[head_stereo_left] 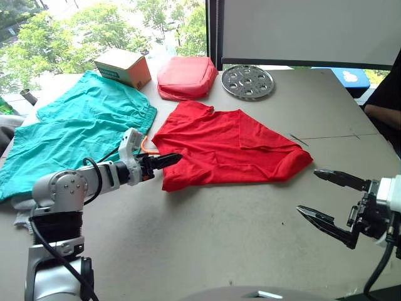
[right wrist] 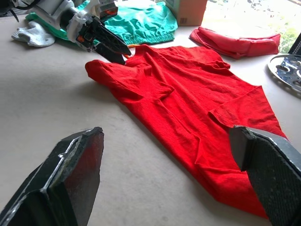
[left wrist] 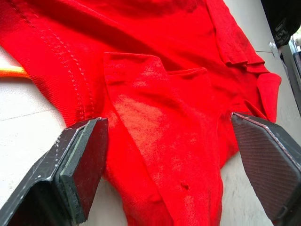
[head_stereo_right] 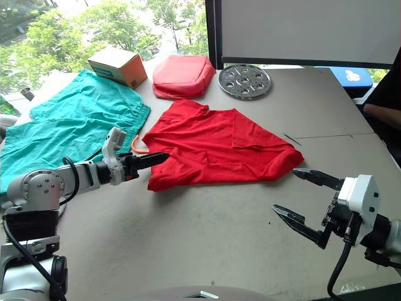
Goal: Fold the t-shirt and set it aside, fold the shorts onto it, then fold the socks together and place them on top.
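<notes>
The red t-shirt [head_stereo_left: 232, 147] lies partly folded in the middle of the table, its sleeve folded in. My left gripper [head_stereo_left: 175, 158] is at the shirt's left edge, low over the table. It is open, with its fingers [left wrist: 82, 162] on either side of the cloth at the near-left corner. My right gripper [head_stereo_left: 307, 191] hovers open over bare table, near and to the right of the shirt, holding nothing. The teal shorts [head_stereo_left: 81, 125] lie spread at the far left, orange drawstring [head_stereo_left: 147, 147] showing. A grey-white sock [right wrist: 34, 36] lies by my left arm.
At the table's far side stand a cardboard box [head_stereo_left: 123, 67], a pinkish-red padded pouch [head_stereo_left: 187, 77] and a round metal disc with holes [head_stereo_left: 248, 81]. A person's arm [head_stereo_left: 383, 103] rests at the right edge. Bare tabletop [head_stereo_left: 219, 238] stretches in front of the shirt.
</notes>
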Robot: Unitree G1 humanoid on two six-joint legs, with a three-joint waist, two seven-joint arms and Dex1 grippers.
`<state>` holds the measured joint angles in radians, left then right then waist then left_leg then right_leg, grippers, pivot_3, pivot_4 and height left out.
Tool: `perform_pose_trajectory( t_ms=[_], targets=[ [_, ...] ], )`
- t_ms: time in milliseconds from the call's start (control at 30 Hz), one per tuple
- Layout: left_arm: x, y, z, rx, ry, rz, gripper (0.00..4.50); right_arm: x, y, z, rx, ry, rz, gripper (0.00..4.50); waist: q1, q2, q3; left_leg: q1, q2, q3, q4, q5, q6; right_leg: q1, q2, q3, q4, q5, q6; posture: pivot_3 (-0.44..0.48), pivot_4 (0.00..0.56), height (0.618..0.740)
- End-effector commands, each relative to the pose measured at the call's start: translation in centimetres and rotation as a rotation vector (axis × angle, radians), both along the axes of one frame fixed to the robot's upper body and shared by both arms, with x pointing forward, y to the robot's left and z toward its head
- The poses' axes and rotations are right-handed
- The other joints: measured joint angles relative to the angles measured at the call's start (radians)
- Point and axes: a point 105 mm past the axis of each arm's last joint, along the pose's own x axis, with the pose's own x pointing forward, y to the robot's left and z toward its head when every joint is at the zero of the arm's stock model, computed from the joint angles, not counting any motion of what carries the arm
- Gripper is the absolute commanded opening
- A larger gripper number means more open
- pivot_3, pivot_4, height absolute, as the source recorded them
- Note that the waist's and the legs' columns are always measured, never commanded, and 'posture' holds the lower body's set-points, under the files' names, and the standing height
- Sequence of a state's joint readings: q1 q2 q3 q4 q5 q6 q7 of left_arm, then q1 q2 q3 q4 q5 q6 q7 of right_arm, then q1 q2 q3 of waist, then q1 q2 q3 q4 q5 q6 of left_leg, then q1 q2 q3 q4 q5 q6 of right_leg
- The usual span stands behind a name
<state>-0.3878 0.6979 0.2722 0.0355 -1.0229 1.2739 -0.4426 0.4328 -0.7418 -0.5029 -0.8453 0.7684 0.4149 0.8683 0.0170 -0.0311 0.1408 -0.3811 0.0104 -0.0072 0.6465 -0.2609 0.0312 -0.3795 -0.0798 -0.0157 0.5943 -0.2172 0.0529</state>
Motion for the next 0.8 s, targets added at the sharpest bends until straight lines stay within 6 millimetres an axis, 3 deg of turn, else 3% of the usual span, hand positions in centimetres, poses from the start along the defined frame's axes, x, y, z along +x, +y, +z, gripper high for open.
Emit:
perform_pose_trajectory(
  t_ms=[33, 267, 467, 800],
  targets=[
    [-0.3, -1.4, 0.9, -0.054, -0.016, -0.083, 4.43, -0.4, 1.2, 0.7, 0.005, -0.022, 0.061, 4.5, 0.001, 0.0, 0.0, 0.0, 0.0, 0.0, 0.0, 0.0, 0.0, 0.0, 0.0, 0.0, 0.0, 0.0, 0.0, 0.0, 0.15, 0.74],
    [-0.5, -0.7, 1.2, -0.057, -0.02, -0.103, 4.43, -0.5, 2.2, 1.0, 0.007, -0.03, 0.116, 4.5, 0.0, 0.0, 0.0, 0.0, 0.0, 0.0, 0.0, 0.0, 0.0, 0.0, 0.0, 0.0, 0.0, 0.0, 0.0, 0.0, 0.15, 0.74],
    [-0.8, -1.6, 2.4, -0.145, -0.055, -0.15, 4.43, -0.2, 2.9, 1.0, 0.02, -0.034, 0.142, 4.5, 0.001, 0.0, 0.0, -0.001, 0.0, -0.001, 0.0, 0.0, 0.0, -0.001, -0.006, -0.001, -0.001, 0.0, 0.0, 0.0, 0.15, 0.74],
    [-0.3, -1.8, 2.7, -0.173, -0.078, -0.127, 4.43, 0.1, 3.1, 1.2, 0.021, -0.034, 0.16, 4.5, 0.001, 0.0, 0.0, -0.001, -0.001, -0.001, 0.0, 0.0, 0.0, -0.001, -0.006, -0.002, -0.001, 0.0, 0.0, 0.0, 0.15, 0.74]
  ],
)
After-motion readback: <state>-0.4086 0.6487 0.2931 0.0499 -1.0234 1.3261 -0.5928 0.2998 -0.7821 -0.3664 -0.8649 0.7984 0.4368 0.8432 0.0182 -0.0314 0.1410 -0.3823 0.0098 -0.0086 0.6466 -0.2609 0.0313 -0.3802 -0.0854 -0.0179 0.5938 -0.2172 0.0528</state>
